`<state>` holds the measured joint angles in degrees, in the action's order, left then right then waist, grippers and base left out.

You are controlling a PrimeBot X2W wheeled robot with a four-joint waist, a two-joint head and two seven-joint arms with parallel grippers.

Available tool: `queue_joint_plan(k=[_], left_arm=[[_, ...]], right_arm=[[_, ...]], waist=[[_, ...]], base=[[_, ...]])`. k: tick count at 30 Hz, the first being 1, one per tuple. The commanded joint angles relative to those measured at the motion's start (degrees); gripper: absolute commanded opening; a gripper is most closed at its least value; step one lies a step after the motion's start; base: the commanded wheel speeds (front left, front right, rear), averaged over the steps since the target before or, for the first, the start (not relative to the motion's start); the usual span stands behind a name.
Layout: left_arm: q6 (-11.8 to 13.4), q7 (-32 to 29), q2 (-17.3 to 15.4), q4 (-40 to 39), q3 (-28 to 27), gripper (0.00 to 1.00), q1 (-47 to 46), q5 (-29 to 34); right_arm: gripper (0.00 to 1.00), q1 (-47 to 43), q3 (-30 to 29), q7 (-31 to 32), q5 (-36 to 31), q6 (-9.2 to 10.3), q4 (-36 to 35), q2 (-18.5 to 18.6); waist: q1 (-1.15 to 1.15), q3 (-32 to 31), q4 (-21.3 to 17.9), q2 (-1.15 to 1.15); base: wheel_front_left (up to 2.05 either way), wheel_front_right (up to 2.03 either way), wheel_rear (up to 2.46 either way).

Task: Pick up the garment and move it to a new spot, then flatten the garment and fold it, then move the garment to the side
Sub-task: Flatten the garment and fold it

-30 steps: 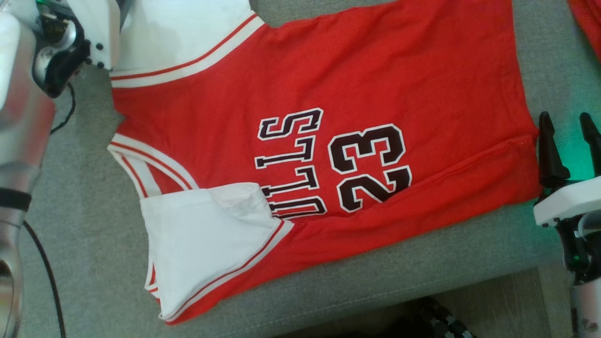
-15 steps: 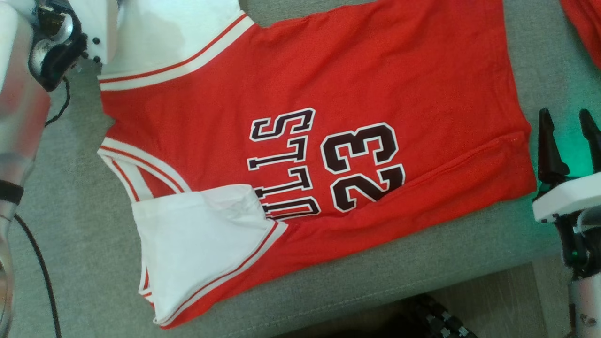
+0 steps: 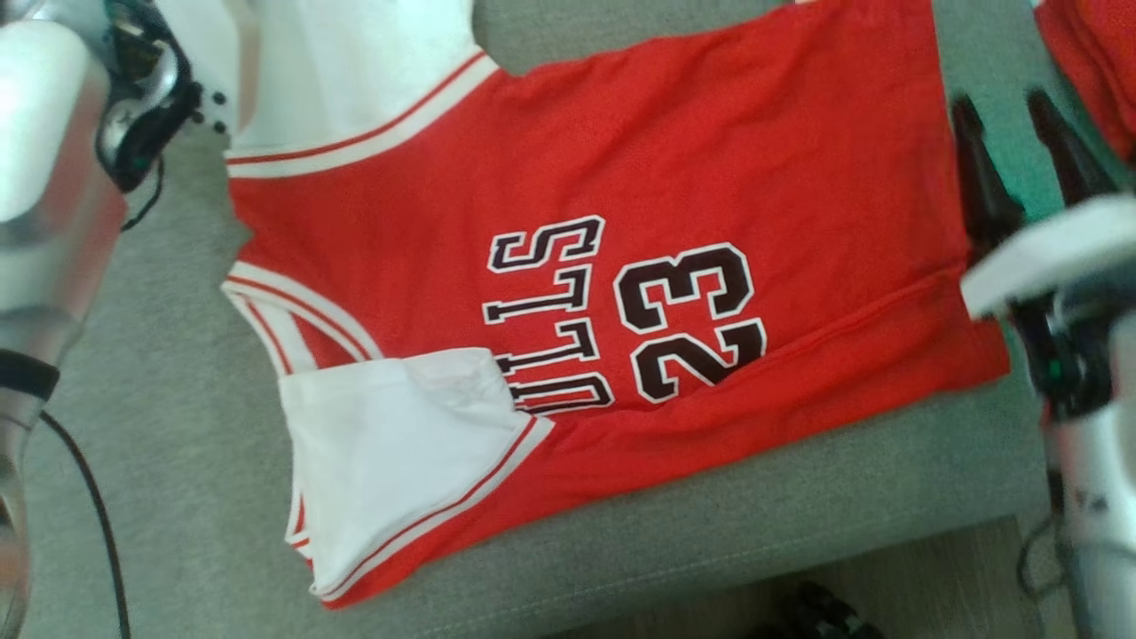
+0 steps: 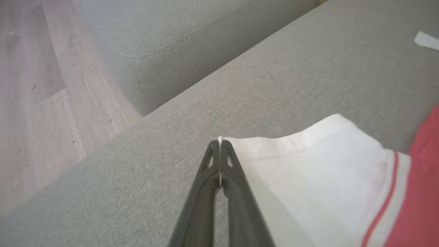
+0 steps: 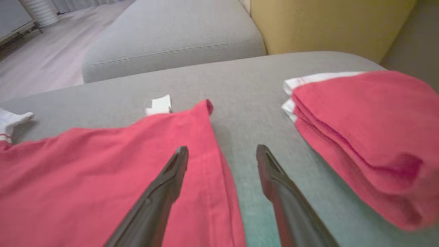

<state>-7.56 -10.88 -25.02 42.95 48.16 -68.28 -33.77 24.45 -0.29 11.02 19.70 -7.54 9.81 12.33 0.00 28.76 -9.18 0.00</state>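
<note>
The garment (image 3: 674, 151) is a red jersey with black "23" lettering and white sleeves, spread flat on a grey sofa cushion (image 3: 142, 426). In the left wrist view my left gripper (image 4: 219, 142) is shut on the corner of one white sleeve (image 4: 325, 171), with a sliver of white cloth between the tips. At the jersey's hem my right gripper (image 3: 1012, 151) stands open. In the right wrist view one of its fingers (image 5: 171, 171) hangs over the red hem (image 5: 103, 178) and the other over bare cushion.
A folded pile of red cloth (image 5: 363, 137) lies just right of the hem, also seen at the head view's top right corner (image 3: 1092, 71). Wood floor (image 3: 932, 577) starts past the cushion's front edge. A second grey cushion (image 4: 178, 41) and a yellow one (image 5: 325, 24) lie beyond.
My left gripper has shut on the sleeve corner. The right gripper has moved forward along the hem, still open. The camera shifted slightly.
</note>
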Motion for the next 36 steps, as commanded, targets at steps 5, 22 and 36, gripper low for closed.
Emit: queue_joint_plan(k=[5, 22, 36], left_arm=[[0.08, 1.82, -1.92, -4.14, 0.69, 0.0, -1.42, -1.22], [0.71, 0.66, -4.13, -14.73, 3.53, 0.0, 0.09, -2.55], [1.7, 0.02, -5.27, -17.79, 3.7, 0.0, 0.87, -3.38]], right_arm=[[1.0, 7.67, 3.49, 5.05, 2.05, 0.05, 4.87, 1.73], [1.0, 22.48, 7.72, 10.13, -0.68, 0.05, 26.67, 3.44], [0.89, 28.5, 9.5, 6.53, 0.6, 0.05, 34.5, 4.88]], waist=[[0.0, -2.87, 2.93, 0.0], [0.0, -4.22, 7.55, 0.0], [0.0, -3.87, 9.13, 0.0]], base=[[0.0, 0.0, 0.0], [0.0, 0.0, 0.0], [0.0, 0.0, 0.0]])
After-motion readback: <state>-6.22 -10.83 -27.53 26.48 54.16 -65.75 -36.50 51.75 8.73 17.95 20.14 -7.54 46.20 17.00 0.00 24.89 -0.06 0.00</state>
